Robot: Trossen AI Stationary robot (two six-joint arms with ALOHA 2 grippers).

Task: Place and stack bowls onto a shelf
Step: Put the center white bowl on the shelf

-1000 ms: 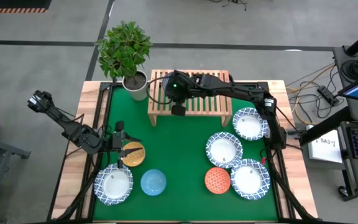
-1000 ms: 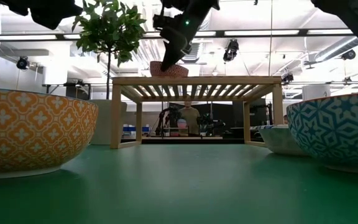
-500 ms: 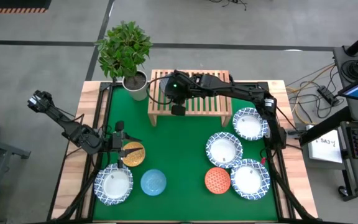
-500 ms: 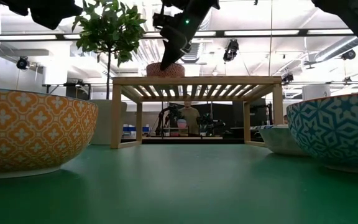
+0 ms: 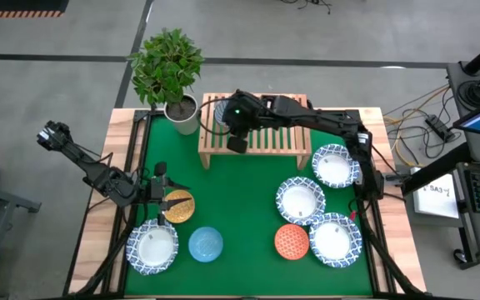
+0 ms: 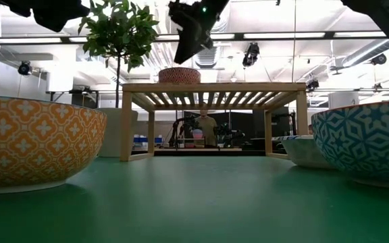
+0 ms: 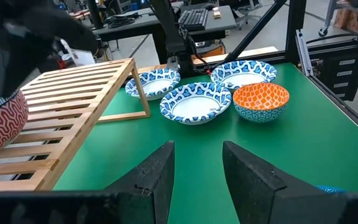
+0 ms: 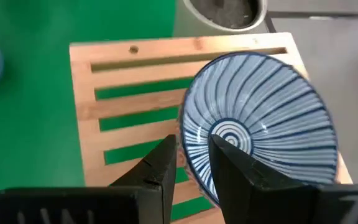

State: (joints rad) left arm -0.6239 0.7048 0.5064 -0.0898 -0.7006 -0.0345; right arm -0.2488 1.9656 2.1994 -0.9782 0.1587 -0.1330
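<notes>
Blue-striped bowl [image 8: 260,124] sits on the shelf [image 5: 261,142], at the end nearest the potted plant [image 5: 167,67] — placed to the side, likely leaving room for a wider stack beside it. Right gripper [image 5: 237,143] hangs just above the bowl, fingers parted, nothing held. Left gripper [image 5: 158,202], well short of the shelf beside the yellow-orange bowl [image 5: 179,206], waits with fingers spread and empty.

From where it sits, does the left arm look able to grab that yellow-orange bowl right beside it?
Probably yes. The left end effector hangs with its fingers apart right next to the yellow-orange bowl, and nothing lies between them. The wide white bowl and the light blue bowl sit clear of the path.
</notes>
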